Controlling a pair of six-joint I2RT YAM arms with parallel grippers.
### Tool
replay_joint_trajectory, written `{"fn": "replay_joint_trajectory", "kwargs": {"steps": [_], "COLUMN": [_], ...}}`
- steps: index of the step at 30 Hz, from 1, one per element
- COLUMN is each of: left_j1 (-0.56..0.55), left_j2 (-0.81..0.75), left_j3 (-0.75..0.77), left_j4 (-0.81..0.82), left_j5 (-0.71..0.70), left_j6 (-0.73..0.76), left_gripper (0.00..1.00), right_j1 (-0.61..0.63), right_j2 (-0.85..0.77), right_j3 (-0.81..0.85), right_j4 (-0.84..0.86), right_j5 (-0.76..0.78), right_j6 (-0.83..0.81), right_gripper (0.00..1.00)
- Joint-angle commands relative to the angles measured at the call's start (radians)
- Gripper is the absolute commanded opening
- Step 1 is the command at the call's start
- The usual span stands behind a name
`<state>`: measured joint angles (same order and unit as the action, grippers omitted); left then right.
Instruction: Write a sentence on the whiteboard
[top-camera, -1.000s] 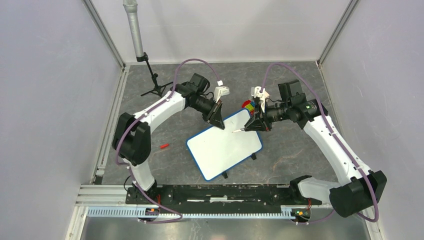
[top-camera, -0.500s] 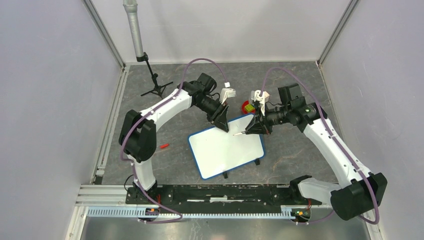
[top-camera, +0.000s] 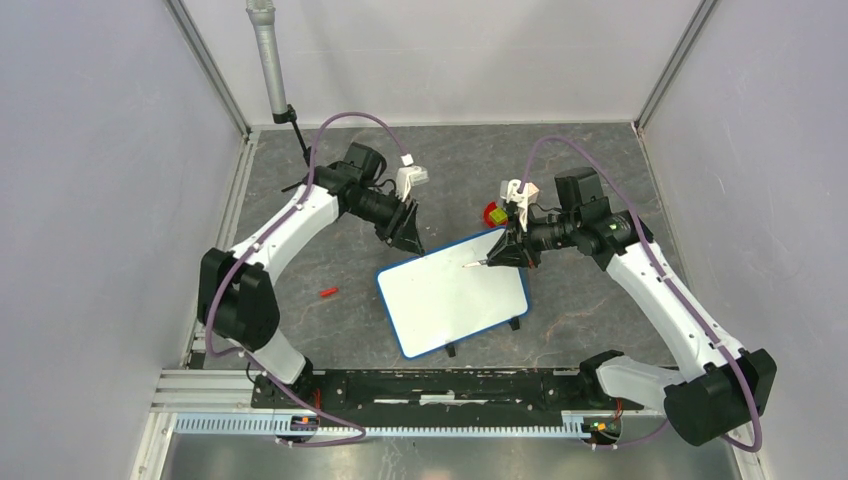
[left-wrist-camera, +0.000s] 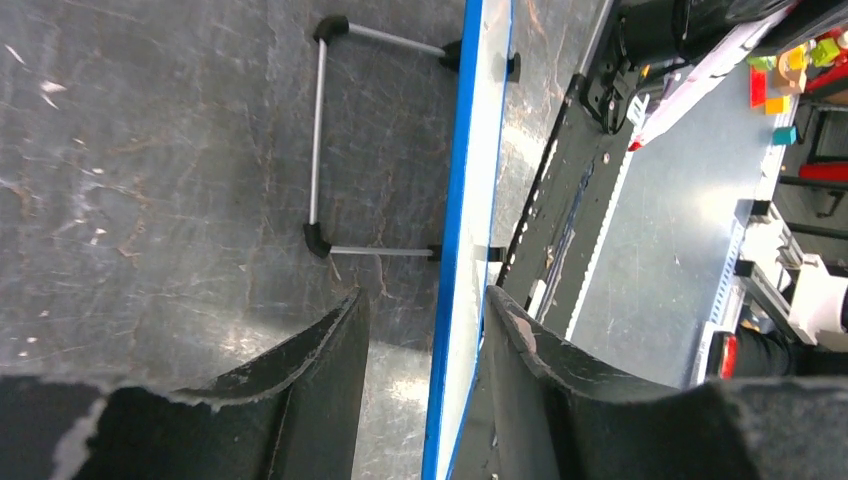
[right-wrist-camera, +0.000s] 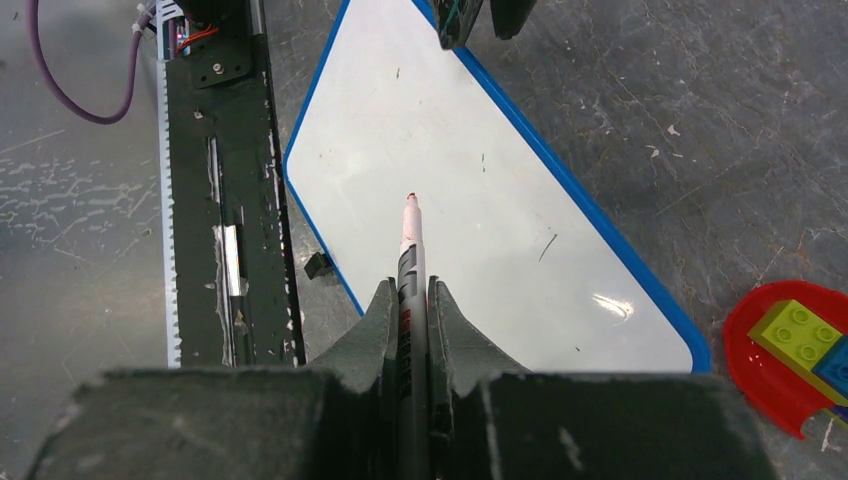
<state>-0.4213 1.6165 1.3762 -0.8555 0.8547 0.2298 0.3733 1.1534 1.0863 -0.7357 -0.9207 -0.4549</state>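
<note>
Two grippers flank the whiteboard (top-camera: 452, 300), which stands on its thin wire legs between them. Well out to the left of the left gripper (top-camera: 412, 240) a small red piece (top-camera: 327, 293) lies on the grey table (top-camera: 600, 160). That gripper's jaws are spread, and in its wrist view the board's blue rim runs through the gap between the fingers (left-wrist-camera: 330, 360), touching neither. The board's white face carries only a few dark specks. The right gripper (right-wrist-camera: 408, 288) is pressed together on a marker (right-wrist-camera: 410, 245) (red at the tip), which points out ahead of the fingers over the board's middle. Just behind this gripper sits a red dish (right-wrist-camera: 765, 385) holding toy bricks (right-wrist-camera: 800, 325).
</note>
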Motion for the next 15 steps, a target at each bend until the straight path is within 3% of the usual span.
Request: {"fn": "replay_joint_trajectory", "kwargs": {"steps": [1, 5, 11, 15], "left_j1": [-0.019, -0.054, -0.087, -0.092], "left_j2": [0.029, 0.054, 0.068, 0.071], "left_j3": [-0.016, -0.002, 0.013, 0.023], "left_j4": [0.020, 0.020, 0.086, 0.155], "left_j5": [-0.008, -0.006, 0.032, 0.046], "left_j6": [-0.005, 0.001, -0.068, -0.127], "left_gripper": [0.53, 0.47, 0.07, 0.02], "right_j1": [0.004, 0.004, 0.004, 0.004], "right_j2": [-0.022, -0.031, -0.034, -0.030], "right_j3": [0.037, 0.039, 0.042, 0.043], "right_j4": [0.016, -0.002, -0.017, -0.028], "right_j5": [-0.024, -0.022, -0.021, -0.021], "right_j6": [0.005, -0.007, -0.022, -0.036], "right_gripper": [0.00, 0.00, 0.00, 0.00]}}
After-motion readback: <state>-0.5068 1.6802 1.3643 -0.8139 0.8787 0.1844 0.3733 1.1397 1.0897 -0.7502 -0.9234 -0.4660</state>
